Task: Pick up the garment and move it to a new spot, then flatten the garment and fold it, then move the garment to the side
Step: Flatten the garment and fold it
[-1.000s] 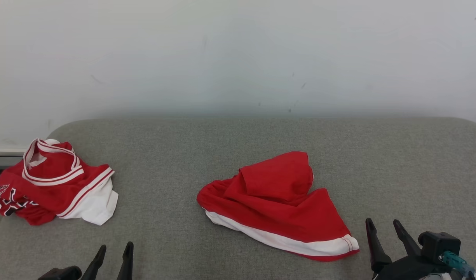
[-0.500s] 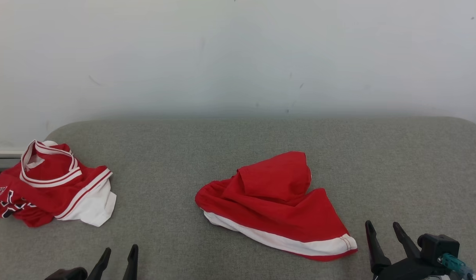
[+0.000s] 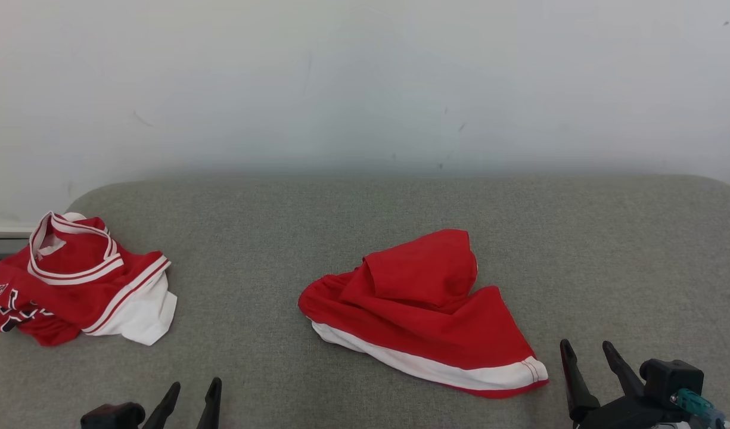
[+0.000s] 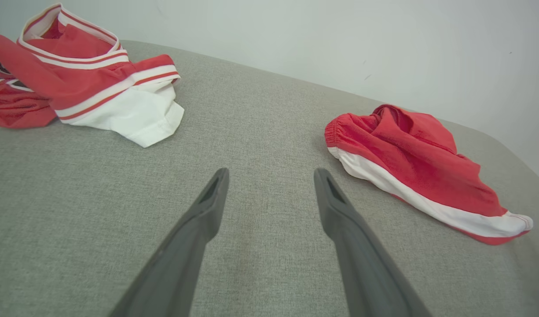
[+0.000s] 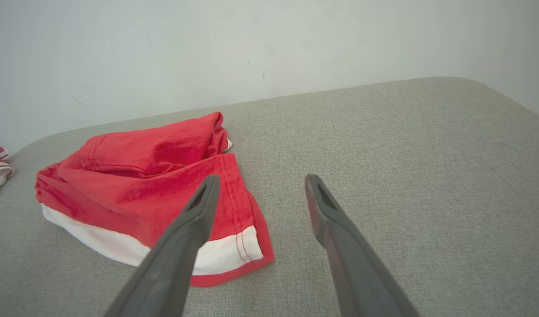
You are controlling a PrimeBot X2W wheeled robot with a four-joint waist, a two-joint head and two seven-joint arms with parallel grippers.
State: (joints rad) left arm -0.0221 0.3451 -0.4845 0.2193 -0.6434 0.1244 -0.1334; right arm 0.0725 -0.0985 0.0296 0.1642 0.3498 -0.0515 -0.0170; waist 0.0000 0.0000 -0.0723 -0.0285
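Far left of the head view: red-white jersey point(image 3: 73, 280), crumpled, cut off by the frame edge. Black-white lettering on its lower left, partly folded under, unreadable. Bottom left: my left claw point(image 3: 196, 384), fingers spread wide, holding nothing, over the grey cushion point(image 3: 341, 226). Centre: the garment point(image 3: 418, 316), red shorts with a white band, bunched, upper part folded over itself. Bottom right: my right claw point(image 3: 586, 345), wide open, empty, just right of the shorts' hem.
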